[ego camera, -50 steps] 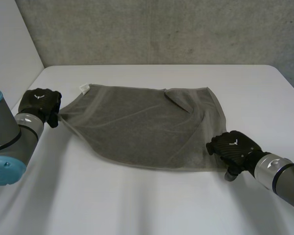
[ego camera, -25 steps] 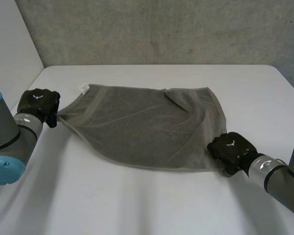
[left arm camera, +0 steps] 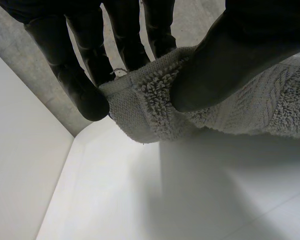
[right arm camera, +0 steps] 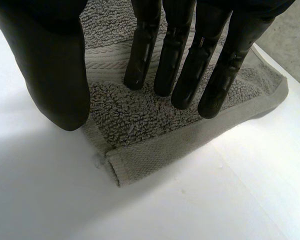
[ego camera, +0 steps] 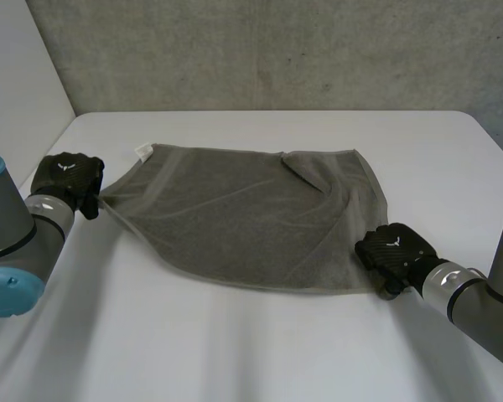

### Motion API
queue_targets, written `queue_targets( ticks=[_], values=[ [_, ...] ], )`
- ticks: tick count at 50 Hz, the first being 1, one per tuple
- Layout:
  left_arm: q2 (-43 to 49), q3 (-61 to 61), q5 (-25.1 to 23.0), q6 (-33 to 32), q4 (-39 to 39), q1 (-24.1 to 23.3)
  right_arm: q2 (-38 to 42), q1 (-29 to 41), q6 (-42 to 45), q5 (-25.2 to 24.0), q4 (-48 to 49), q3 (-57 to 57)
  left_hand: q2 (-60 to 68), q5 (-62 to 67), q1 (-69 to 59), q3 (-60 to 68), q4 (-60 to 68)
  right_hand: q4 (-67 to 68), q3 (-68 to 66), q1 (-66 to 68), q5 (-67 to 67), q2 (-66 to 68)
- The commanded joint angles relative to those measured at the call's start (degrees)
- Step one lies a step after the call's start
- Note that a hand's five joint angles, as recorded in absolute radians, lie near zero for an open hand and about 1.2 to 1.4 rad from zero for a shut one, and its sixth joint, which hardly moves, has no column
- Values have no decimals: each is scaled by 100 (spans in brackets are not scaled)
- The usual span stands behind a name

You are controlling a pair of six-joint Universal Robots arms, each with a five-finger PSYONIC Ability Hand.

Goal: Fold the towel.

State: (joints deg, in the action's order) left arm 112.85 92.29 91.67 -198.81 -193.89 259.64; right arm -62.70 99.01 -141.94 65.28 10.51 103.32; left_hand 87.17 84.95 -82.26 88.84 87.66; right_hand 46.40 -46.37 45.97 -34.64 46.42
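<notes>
Grey towel (ego camera: pixel 243 213) pinched in left hand (ego camera: pixel 67 177); right hand (ego camera: pixel 394 249) straight-fingered.

A white table (ego camera: pixel 260 352) stretches from the near edge to the far side, where a rough grey concrete wall (ego camera: pixel 277 50) stands, with a plain white wall (ego camera: pixel 17 75) on the left.

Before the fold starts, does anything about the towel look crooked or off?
Yes: the towel lies askew on the table, and near its far right corner a flap is turned over.
</notes>
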Motion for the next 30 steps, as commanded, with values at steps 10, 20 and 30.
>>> queue_targets(
  ticks=[10,20,30],
  values=[
    [0,0,0,0,0,7,197,4,-9,196,83,-242,-717,-1495,226,-884,-766,102,-105,146,-278,101],
    [9,0,0,0,0,7,241,4,-35,284,180,-338,-717,-1495,226,-884,-766,102,-105,146,-278,101],
    [9,0,0,0,0,7,232,-5,-35,293,171,-365,-717,-1495,226,-884,-766,102,-105,146,-278,101]
  ],
)
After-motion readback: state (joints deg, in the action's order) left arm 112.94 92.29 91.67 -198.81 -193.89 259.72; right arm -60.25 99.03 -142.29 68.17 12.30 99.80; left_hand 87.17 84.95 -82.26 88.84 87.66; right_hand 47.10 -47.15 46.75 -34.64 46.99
